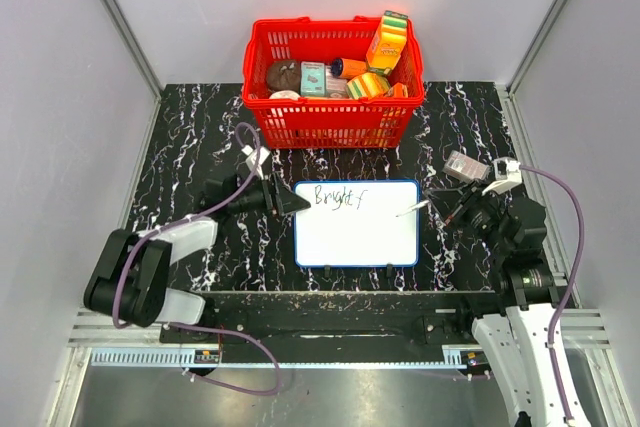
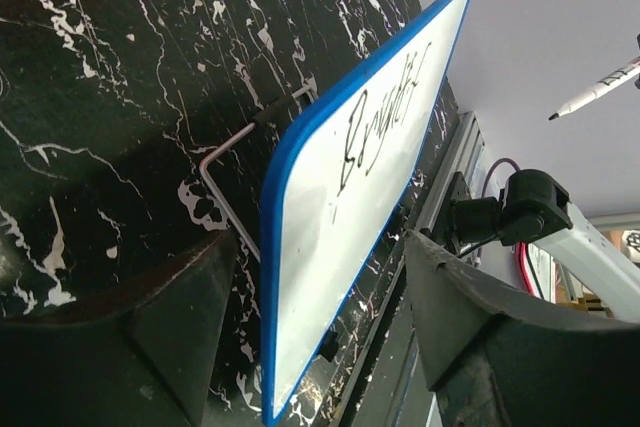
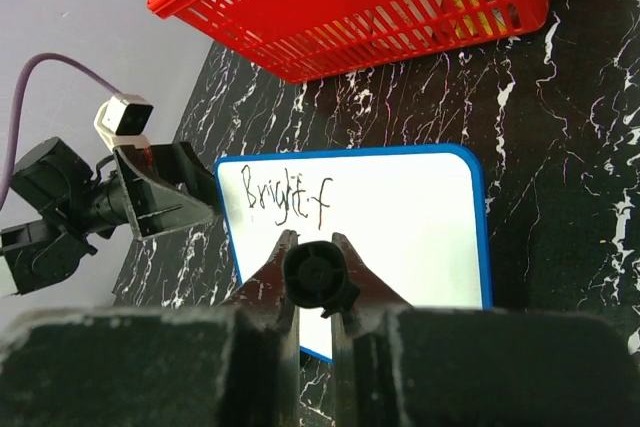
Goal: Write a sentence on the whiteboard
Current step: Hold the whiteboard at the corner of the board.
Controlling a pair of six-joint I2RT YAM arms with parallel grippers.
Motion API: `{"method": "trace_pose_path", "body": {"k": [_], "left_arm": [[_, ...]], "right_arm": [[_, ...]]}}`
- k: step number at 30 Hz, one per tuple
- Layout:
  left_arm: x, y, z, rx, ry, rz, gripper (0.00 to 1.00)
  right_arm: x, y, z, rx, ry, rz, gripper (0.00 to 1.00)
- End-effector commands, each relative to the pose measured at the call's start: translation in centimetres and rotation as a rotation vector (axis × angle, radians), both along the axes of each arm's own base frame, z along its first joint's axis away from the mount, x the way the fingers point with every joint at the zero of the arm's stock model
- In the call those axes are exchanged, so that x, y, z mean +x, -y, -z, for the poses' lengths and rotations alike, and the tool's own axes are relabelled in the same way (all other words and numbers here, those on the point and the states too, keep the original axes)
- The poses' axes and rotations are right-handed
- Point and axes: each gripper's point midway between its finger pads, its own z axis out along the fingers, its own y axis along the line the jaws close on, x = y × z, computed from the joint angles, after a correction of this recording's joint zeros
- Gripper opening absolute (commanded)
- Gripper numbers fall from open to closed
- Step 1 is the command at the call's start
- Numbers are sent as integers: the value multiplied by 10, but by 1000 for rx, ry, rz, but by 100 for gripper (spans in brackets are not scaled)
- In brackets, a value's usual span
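The whiteboard (image 1: 356, 237) lies in the middle of the table, blue-rimmed. Its sentence (image 1: 340, 197) reads "Bright f" along the top edge. My left gripper (image 1: 290, 200) is open at the board's upper left corner. In the left wrist view its fingers (image 2: 170, 327) stand either side of the whiteboard (image 2: 370, 197) rim with gaps. My right gripper (image 1: 447, 209) is shut on a black marker (image 1: 413, 208). The marker's tip points at the board's right part, right of the lettering. The right wrist view shows the marker (image 3: 315, 272) end-on over the whiteboard (image 3: 400, 217).
A red basket (image 1: 333, 122) full of groceries stands behind the board. A small grey packet (image 1: 466, 165) lies at the right, near my right arm. A wire stand (image 2: 225, 162) sticks out under the board's edge. Grey walls close in on both sides.
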Motion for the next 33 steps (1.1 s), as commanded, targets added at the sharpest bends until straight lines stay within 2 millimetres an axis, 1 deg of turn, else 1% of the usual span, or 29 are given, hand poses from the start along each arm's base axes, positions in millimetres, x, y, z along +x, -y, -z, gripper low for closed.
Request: {"method": "trace_pose_path", "body": {"k": [1, 2, 4, 5, 6, 8, 9, 10, 13, 15, 16, 17, 19, 20, 22, 23, 24, 26, 27, 28, 29, 30, 31, 33], "left_arm": [[15, 10, -22, -40, 146, 92, 66], [15, 12, -24, -51, 161, 110, 55], [15, 14, -23, -67, 160, 125, 44], [15, 15, -26, -78, 177, 137, 39], [14, 16, -26, -82, 178, 144, 26], [14, 17, -22, -83, 173, 155, 15], [13, 17, -21, -82, 168, 156, 3], [13, 17, -19, -83, 162, 157, 0], [10, 13, -14, -72, 165, 129, 0], [9, 9, -7, -52, 163, 91, 0], [7, 8, -9, -50, 177, 80, 0], [7, 4, -3, -29, 170, 55, 0], [4, 1, -1, -15, 176, 38, 0], [0, -2, 5, -3, 166, 25, 0], [-5, -6, 6, 15, 175, 9, 0], [-8, -8, 10, 24, 165, -3, 0], [-9, -10, 10, 28, 167, -10, 0], [-13, -14, 12, 52, 172, -28, 0], [-14, -16, 12, 60, 174, -36, 0], [-15, -18, 14, 83, 181, -40, 0], [-15, -21, 16, 97, 180, -54, 0], [-14, -22, 15, 99, 189, -64, 0], [-14, -23, 15, 104, 199, -72, 0], [-11, -24, 13, 107, 208, -82, 0]], "right_arm": [[9, -7, -12, 35, 59, -33, 0], [10, -7, -11, 38, 59, -37, 0], [14, -10, -12, 42, 66, -52, 0], [15, -12, -14, 44, 75, -66, 0], [17, -14, -15, 45, 76, -81, 0], [20, -15, -16, 44, 81, -83, 0], [23, -15, -18, 40, 90, -82, 0], [24, -15, -19, 42, 91, -84, 0], [31, -16, -21, 42, 97, -81, 0], [36, -16, -22, 38, 103, -75, 0], [38, -15, -22, 33, 106, -68, 0], [38, -19, -23, 29, 109, -77, 0], [42, -20, -24, 20, 118, -59, 0], [42, -23, -24, 17, 121, -63, 0], [43, -36, -23, -7, 129, -67, 0], [44, -40, -24, -24, 141, -66, 0], [44, -52, -21, -34, 145, -73, 0], [46, -61, -25, -50, 176, -73, 0], [50, -62, -22, -64, 174, -43, 0], [47, -70, -22, -68, 183, -56, 0], [47, -72, -23, -73, 203, -55, 0], [51, -69, -23, -81, 209, -14, 0], [49, -73, -24, -82, 222, -16, 0], [52, -71, -25, -93, 251, 15, 0]]}}
